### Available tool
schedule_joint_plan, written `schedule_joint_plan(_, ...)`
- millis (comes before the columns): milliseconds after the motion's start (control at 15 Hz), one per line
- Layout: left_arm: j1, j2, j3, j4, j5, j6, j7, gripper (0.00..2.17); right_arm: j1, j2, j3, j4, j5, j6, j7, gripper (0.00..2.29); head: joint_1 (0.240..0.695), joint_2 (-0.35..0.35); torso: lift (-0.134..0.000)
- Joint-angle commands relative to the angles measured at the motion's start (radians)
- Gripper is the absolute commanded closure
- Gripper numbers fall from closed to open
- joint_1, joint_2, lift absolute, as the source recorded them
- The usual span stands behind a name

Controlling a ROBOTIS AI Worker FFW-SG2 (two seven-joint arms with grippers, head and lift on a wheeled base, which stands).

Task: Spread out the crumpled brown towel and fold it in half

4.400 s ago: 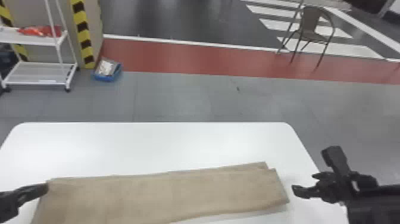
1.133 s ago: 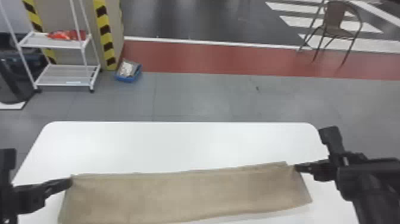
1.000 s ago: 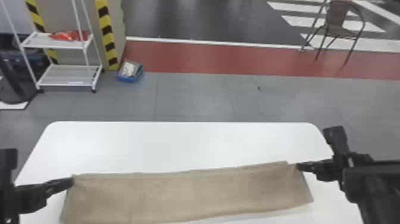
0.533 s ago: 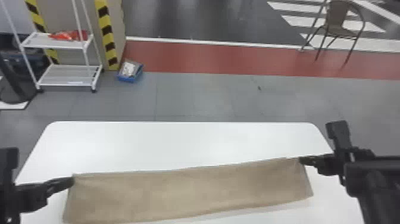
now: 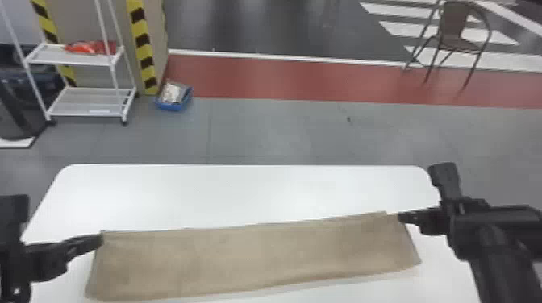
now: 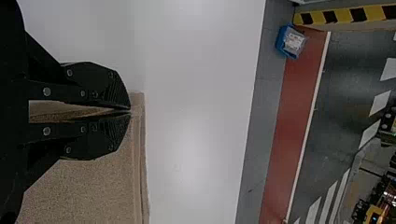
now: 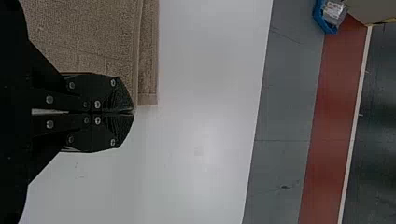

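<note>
The brown towel (image 5: 250, 258) lies as a long, mostly smooth band across the white table, its right end set farther back. In the head view my left gripper (image 5: 101, 238) is at its far left corner; in the left wrist view that gripper (image 6: 130, 111) is shut on the towel (image 6: 93, 186), with cloth running between its fingers. My right gripper (image 5: 400, 217) is at the far right corner. Seen from the right wrist, this gripper (image 7: 134, 111) is shut at the towel's corner (image 7: 148, 84), where layered edges show; the pinched cloth is mostly hidden.
The white table (image 5: 242, 193) extends beyond the towel's far edge. On the floor behind stand a white shelf cart (image 5: 86, 102), a blue bin (image 5: 173, 105) and, at the back right, a brown chair (image 5: 455, 30).
Over the last second my right gripper has shifted slightly toward the table's far side, and the towel's right end has moved with it. My left gripper has stayed put.
</note>
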Motion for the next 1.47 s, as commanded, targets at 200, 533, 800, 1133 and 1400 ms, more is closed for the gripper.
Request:
schedule_joint_plan(200, 0.000, 0.000, 0.000, 0.000, 0.001, -0.006, -0.006, 1.01, 0.006, 0.015, -0.021, -0.002, -0.033, -0.089, 0.021, 1.15, 0.695, -0.139, 0.000)
schedule_joint_plan(533, 0.000, 0.000, 0.000, -0.003, 0.001, -0.009, -0.006, 1.01, -0.009, 0.020, -0.021, 0.003, -0.043, -0.083, 0.009, 1.15, 0.695, -0.127, 0.000)
schedule_joint_plan(800, 0.001, -0.002, 0.016, 0.003, 0.012, -0.055, -0.004, 1.01, -0.012, 0.020, -0.050, 0.034, -0.058, -0.123, 0.001, 1.15, 0.695, -0.122, 0.000)
schedule_joint_plan(1133, 0.000, 0.001, 0.040, 0.004, 0.020, -0.055, -0.004, 1.01, -0.014, 0.012, -0.089, 0.051, -0.063, -0.148, -0.001, 1.15, 0.695, -0.126, 0.000)
schedule_joint_plan(1400, -0.016, 0.001, -0.006, 0.047, 0.006, -0.073, 0.013, 1.01, -0.051, 0.011, -0.040, 0.132, -0.007, -0.163, -0.047, 1.15, 0.695, -0.132, 0.000)
